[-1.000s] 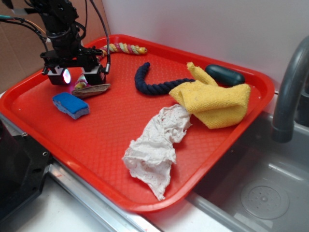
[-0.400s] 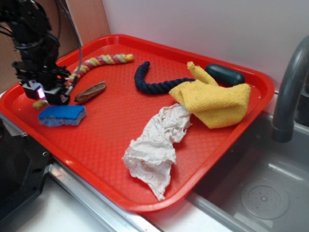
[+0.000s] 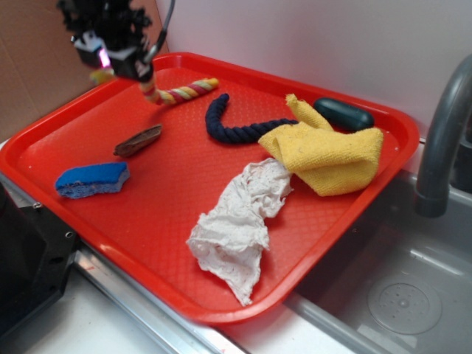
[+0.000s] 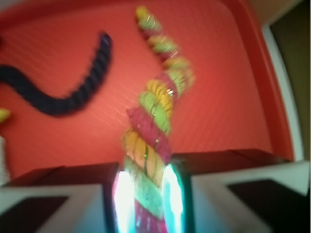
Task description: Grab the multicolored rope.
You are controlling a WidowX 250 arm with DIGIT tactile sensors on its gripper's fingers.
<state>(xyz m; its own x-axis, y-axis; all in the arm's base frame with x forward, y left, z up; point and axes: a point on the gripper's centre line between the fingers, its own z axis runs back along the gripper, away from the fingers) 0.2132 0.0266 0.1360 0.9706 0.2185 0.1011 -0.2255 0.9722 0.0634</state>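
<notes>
The multicolored rope (image 3: pixel 181 92), twisted pink, yellow, green and red, hangs from my gripper (image 3: pixel 118 62) at the tray's far left. One end is pinched between the jaws and lifted; the other end trails toward the tray floor. In the wrist view the rope (image 4: pixel 155 116) runs up from between my lit fingers, and my gripper (image 4: pixel 146 194) is shut on it. The dark navy rope (image 3: pixel 236 125) lies curved mid-tray and also shows in the wrist view (image 4: pixel 63 92).
The red tray (image 3: pixel 110 221) holds a blue sponge (image 3: pixel 92 179), a brown wood piece (image 3: pixel 138 140), a yellow cloth (image 3: pixel 328 155), a whitish rag (image 3: pixel 236 225) and a dark green object (image 3: pixel 344 113). A grey faucet (image 3: pixel 442 140) and a sink (image 3: pixel 398 287) are at the right.
My gripper rose from low beside the blue sponge and moved back toward the far left corner, carrying one rope end up. The rope's free end stayed near the tray's far edge.
</notes>
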